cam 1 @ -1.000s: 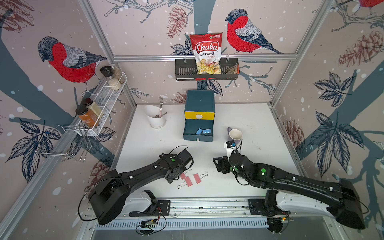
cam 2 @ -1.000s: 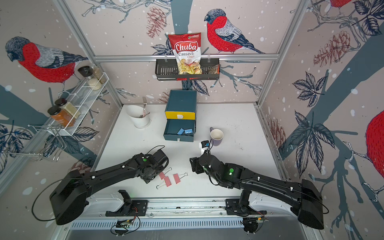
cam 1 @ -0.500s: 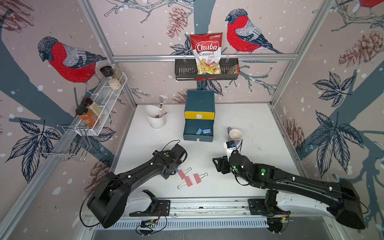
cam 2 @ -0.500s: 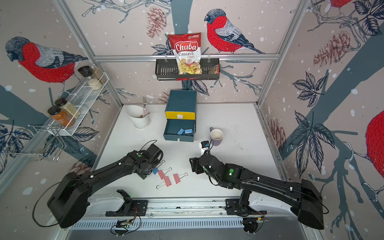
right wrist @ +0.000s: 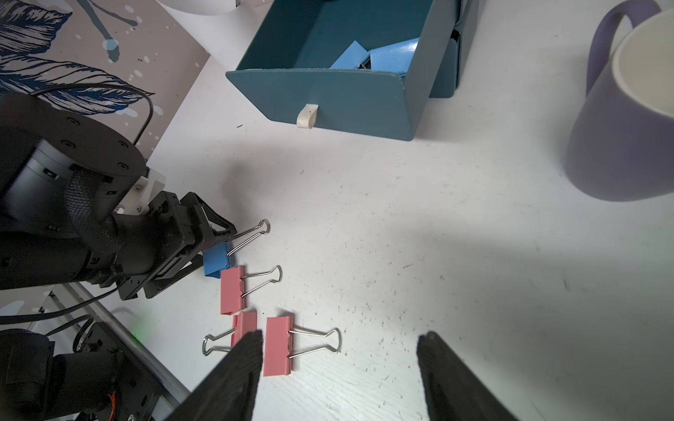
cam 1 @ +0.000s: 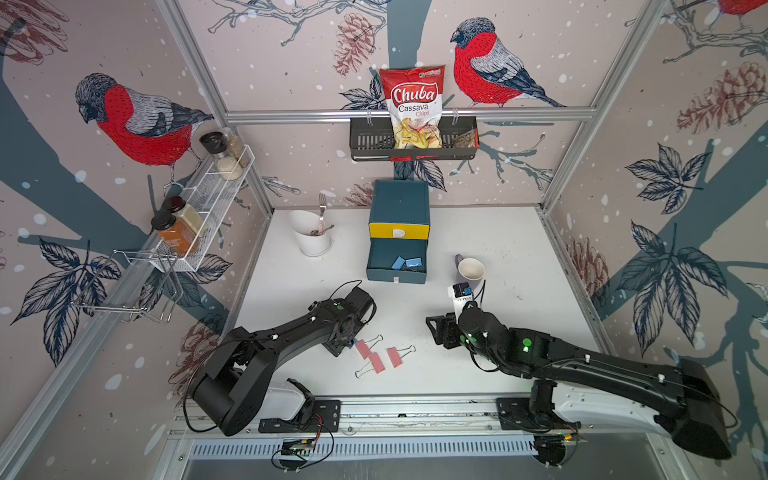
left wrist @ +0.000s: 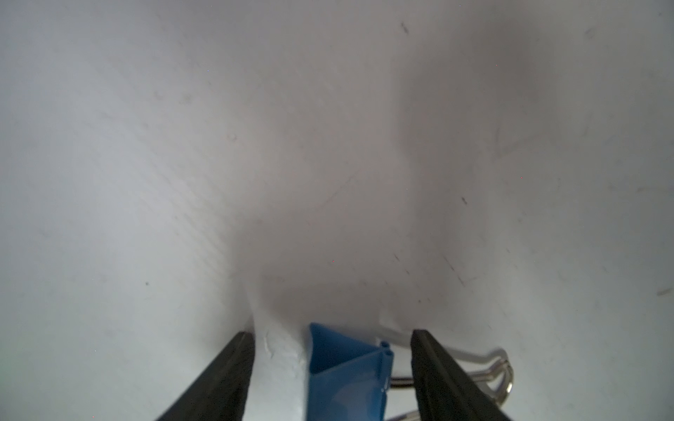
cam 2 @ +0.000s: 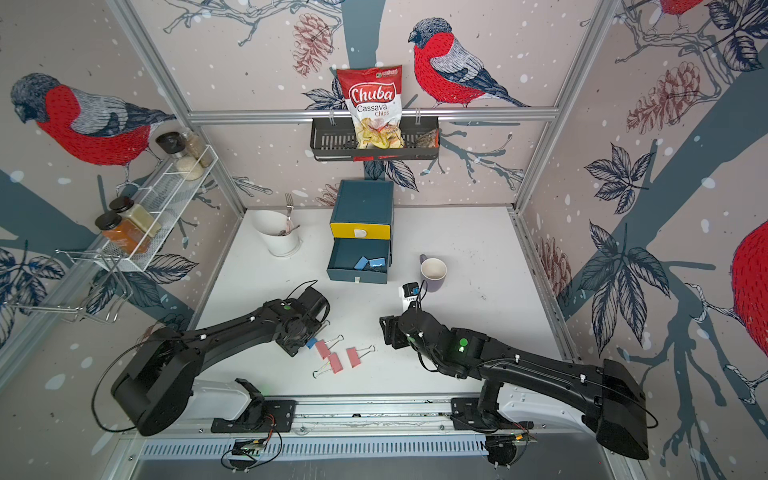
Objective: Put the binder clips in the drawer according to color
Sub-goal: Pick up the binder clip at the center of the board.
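Note:
A blue binder clip (left wrist: 346,375) lies on the white table between the fingers of my left gripper (left wrist: 331,332), which is open with a gap on each side of the clip. In both top views this clip (cam 1: 354,343) (cam 2: 311,343) peeks out beside the left gripper (cam 1: 340,347). Three pink binder clips (cam 1: 377,362) (right wrist: 278,346) lie just right of it. The drawer (cam 1: 399,208) stands at the back with its bottom drawer (right wrist: 328,98) pulled out and blue clips (cam 1: 405,262) inside. My right gripper (right wrist: 341,335) hovers open and empty right of the pink clips.
A purple mug (cam 1: 471,270) stands right of the open drawer. Left of the chest is a white utensil holder (cam 1: 311,241) with a fork. The arms' mounting rail (cam 1: 415,411) runs along the front edge.
My left arm drew back a little to the left, uncovering the blue clip, and its jaws now stand either side of it. The right arm has not moved.

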`<state>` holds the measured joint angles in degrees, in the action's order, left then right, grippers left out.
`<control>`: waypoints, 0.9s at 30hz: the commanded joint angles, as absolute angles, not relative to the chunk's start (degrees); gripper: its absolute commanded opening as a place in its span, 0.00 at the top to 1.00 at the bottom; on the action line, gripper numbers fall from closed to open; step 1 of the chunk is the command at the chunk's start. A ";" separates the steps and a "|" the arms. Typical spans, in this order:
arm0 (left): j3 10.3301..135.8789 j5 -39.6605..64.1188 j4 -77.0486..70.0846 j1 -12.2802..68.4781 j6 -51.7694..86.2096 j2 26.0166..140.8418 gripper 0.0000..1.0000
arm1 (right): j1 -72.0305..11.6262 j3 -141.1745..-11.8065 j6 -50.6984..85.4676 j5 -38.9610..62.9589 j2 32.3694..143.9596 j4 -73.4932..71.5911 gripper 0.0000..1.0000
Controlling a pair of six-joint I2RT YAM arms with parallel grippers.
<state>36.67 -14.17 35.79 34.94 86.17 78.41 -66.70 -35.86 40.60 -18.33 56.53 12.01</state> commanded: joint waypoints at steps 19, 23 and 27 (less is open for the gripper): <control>32.27 -6.91 28.17 34.49 90.08 77.98 0.42 | -66.78 -35.16 40.69 -18.28 56.23 9.96 0.28; 30.68 -5.90 27.22 34.50 91.52 76.43 0.43 | -66.63 -35.33 40.61 -18.28 56.33 9.94 0.28; 30.10 -4.95 25.84 34.52 92.05 76.29 0.45 | -66.66 -35.42 40.54 -18.37 56.43 10.02 0.28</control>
